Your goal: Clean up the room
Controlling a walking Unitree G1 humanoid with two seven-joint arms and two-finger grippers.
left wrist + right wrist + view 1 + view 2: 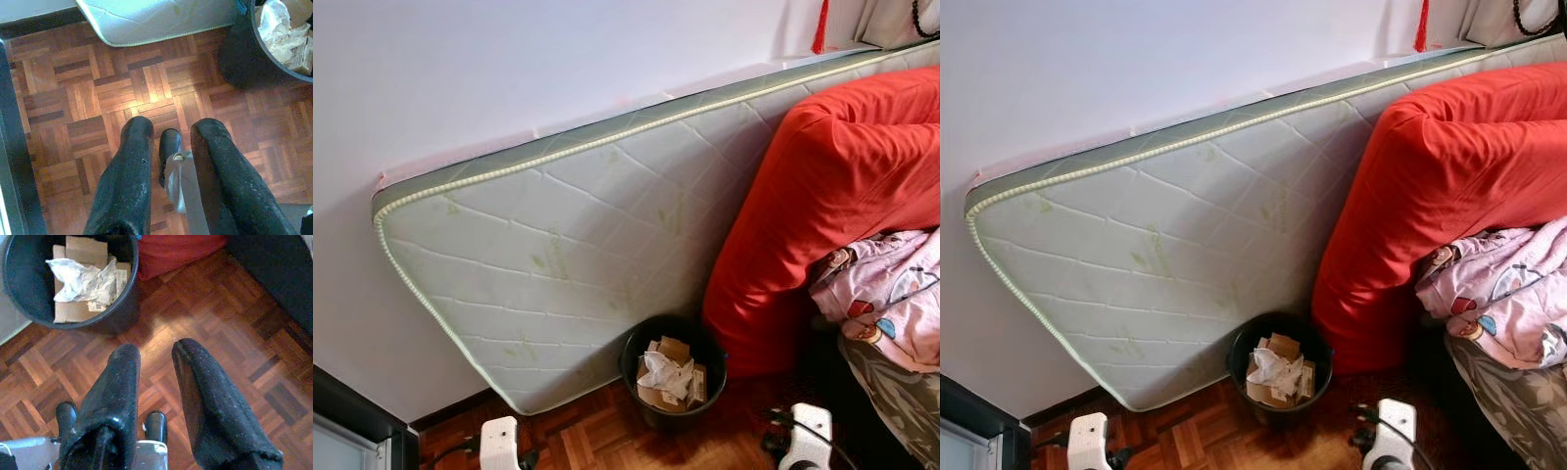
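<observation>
I see the bin [673, 377], black and round, standing on the parquet floor [88, 98] between the mattress [568, 264] leaning on the wall [509, 69] and a red cushion [822, 206]. It holds crumpled paper [85, 280] and cardboard [85, 252], with small print on one piece too fine for me to read. In the left wrist view the bin sits ahead of the left gripper [171, 129], off to one side and well apart from it. In the right wrist view it lies ahead of the right gripper [156, 352], near but not touching. Both grippers hang low over the floor, fingers spread a little and holding nothing. A patterned pink cloth [891, 294] lies against the cushion. Both arms point down, their white wrists [499, 441] at the lower edge of the head view.
</observation>
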